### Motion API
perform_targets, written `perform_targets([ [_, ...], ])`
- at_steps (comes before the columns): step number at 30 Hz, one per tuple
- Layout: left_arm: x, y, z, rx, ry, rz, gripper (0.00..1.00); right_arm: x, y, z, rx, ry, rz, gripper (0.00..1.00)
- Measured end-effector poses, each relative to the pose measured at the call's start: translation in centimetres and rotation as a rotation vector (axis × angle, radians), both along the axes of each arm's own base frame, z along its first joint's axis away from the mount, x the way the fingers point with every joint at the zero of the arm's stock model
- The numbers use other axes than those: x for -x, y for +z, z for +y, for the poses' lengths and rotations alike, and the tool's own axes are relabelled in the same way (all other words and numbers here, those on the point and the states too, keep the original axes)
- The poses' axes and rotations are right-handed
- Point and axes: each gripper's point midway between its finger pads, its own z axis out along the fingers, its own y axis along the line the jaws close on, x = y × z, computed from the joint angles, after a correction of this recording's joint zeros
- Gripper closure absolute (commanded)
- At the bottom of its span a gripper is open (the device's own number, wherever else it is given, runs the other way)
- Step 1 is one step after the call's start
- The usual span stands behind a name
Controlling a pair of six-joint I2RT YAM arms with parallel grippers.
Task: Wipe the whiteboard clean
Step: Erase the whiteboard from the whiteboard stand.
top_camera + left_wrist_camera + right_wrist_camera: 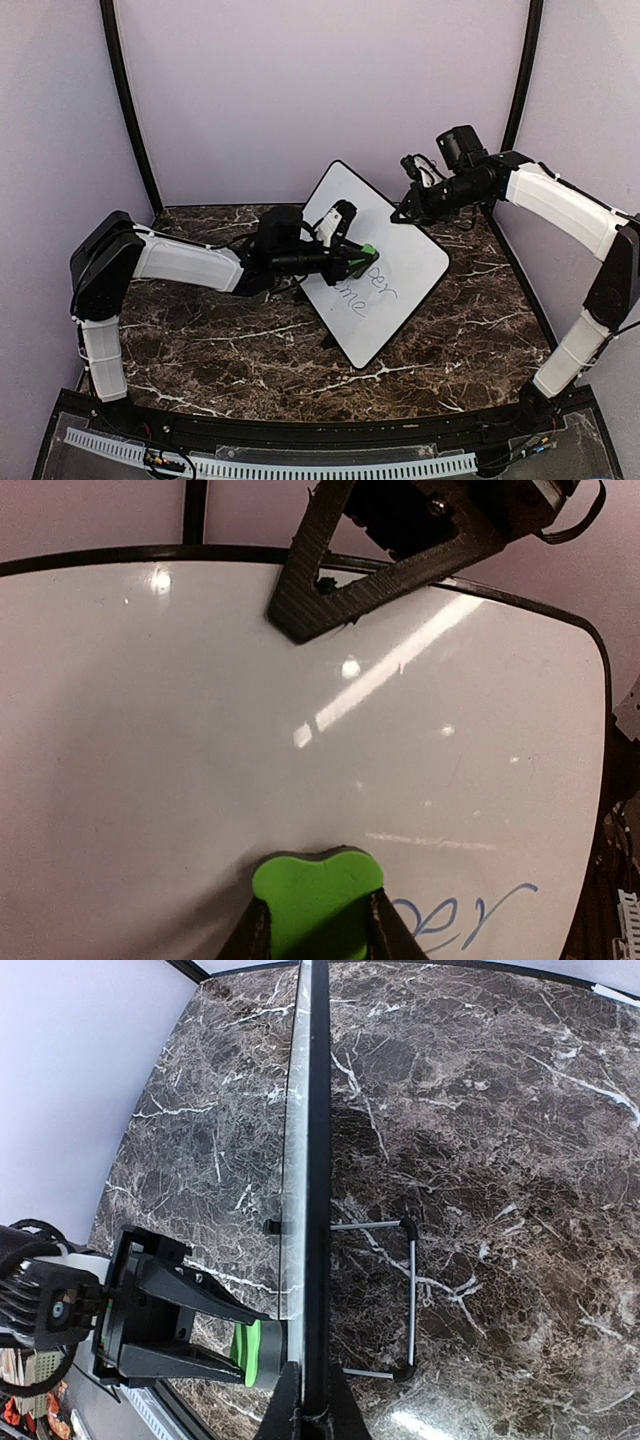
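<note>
- Position of work: the whiteboard (412,262) stands tilted at the centre of the marble surface (200,340), propped from behind by a wire stand (410,1290).
- Left end effector (358,255): closed on a green eraser (367,250). The eraser face rests against the board just above the marker writing (372,288).
- Right end effector (403,213): closed on the black frame at the board's upper right edge, bracing the board against push.
- Step in hand: the wiping stroke. The upper board is blank in the left wrist view; the writing sits on the lower half, so the task appears partly complete.
- Next move calls for: drawing the eraser down across the writing with steady pressure into the board.
- Keep the right grip firm; the tilted board could slide or tip on its stand.
</note>
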Motion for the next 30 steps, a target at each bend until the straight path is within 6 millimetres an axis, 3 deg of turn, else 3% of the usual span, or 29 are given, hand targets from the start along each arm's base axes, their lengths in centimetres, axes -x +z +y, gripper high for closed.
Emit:
perform_targets([
  [3, -0.6, 1.1, -0.6, 0.013, -0.001, -0.019, 1.0, 0.0, 0.0, 0.0, 0.0, 0.0, 0.001, 1.0],
  [8, -0.4, 0.6, -0.4, 0.016, 0.001, -0.021, 1.0, 0.1, 0.0, 0.0, -0.002, 0.003, 0.003, 1.0],
  [18, 3.1, -6.7, 4.2, -0.067, 0.025, 0.085, 1.0, 0.2, 0.0, 0.2, -0.005, 0.011, 0.001, 1.0],
  [26, 2.7, -5.8, 3.3, -0.077, 0.005, 0.091, 1.0, 0.0, 0.1, 0.0, 0.001, 0.001, -0.008, 1.0],
  [30, 1.6, -2.7, 1.3, -0.045, -0.022, 0.046, 1.0, 0.0, 0.2, -0.1, 0.004, -0.002, -0.01, 1.0],
])
